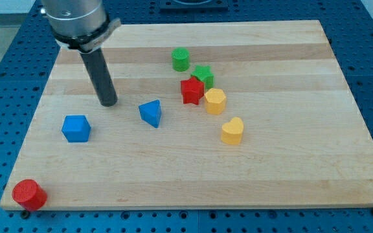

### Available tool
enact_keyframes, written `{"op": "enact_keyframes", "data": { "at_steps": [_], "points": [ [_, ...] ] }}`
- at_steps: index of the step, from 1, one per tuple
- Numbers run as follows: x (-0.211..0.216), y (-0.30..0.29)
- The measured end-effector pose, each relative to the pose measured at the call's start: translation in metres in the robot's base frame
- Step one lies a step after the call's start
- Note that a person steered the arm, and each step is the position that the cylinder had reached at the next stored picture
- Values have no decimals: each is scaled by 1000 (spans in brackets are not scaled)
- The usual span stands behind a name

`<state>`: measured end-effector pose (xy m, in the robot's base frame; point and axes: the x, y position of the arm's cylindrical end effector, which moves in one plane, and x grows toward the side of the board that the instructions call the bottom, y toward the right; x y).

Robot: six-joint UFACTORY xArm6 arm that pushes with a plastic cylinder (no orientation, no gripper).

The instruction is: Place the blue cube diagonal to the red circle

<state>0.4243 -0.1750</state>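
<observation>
Looking down on the wooden board [193,162], we see my tip [109,103] resting on the wood in the upper-left part, at the end of the dark rod [100,74] that hangs from the grey arm housing [76,19] at the view's top left. No fingers on this rig, so nothing to call wide or narrow, and the rod holds nothing; the tip touches no block.

The blue cube [76,128] sits below and to the left of the tip, near it but clearly apart. The blue triangular block [151,113] lies to the right of the tip, also apart, roughly level w/ the cube but a bit higher in the view.

The red circle [29,194], a short cylinder, stands at the board's bottom-left corner, right at the edge. It's below and left of the blue cube, w/ bare wood between them, so the two are well apart.

On the right of centre we have a cluster: green cylinder [180,59] highest, green star [203,75] just below-right of it, red star [191,90] touching or nearly touching the green star, can't tell which. The yellow hexagonal block [215,101] sits just beside the red star on its right. The yellow heart [232,131] lies lower and to the right, apart from the others.

Blue pegboard table [5,71] shows around the board on all sides
</observation>
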Motion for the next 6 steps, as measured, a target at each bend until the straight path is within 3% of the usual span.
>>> {"op": "enact_keyframes", "data": {
  "at_steps": [2, 5, 6],
  "points": [
    [15, -49],
    [91, -50],
    [92, -50]
  ]
}}
